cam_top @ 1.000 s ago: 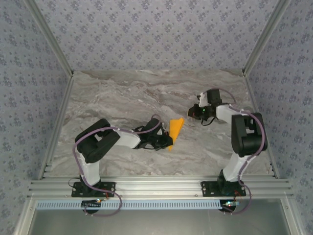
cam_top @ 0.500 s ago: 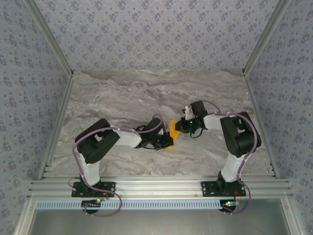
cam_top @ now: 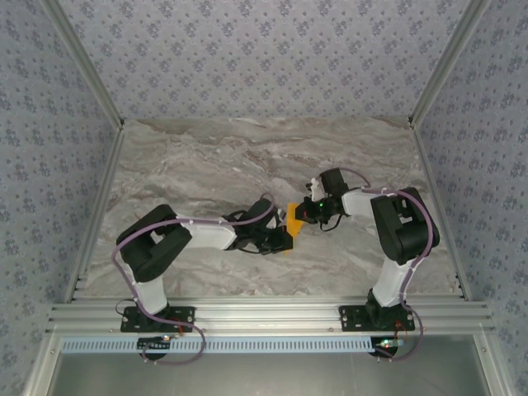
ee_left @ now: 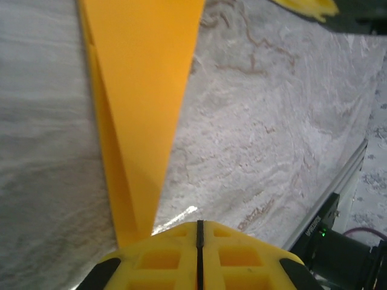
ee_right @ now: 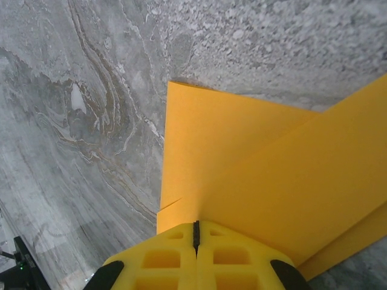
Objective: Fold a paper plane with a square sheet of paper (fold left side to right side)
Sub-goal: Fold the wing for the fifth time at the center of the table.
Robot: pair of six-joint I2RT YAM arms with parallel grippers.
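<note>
Your left tool (cam_top: pixel 289 234) is closed, its 2 fingers (ee_left: pixel 163 257) pressed together at the narrow pointed end of the sheet of paper (ee_left: pixel 142 90). Your right tool (cam_top: pixel 299 213) is closed too, its tip (ee_right: pixel 195 226) set on the sheet's wider end. You cannot tell whether either one pinches the paper. The folded orange sheet (cam_top: pixel 292 221) lies between both tools, just right of the bench's (cam_top: pixel 206 165) middle.

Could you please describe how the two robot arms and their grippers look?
Both the left arm and the right arm have bulky black joints, white links and a thin lilac cable looping outside. The left gripper and the right gripper have yellow plastic fingers with square hollows.
</note>
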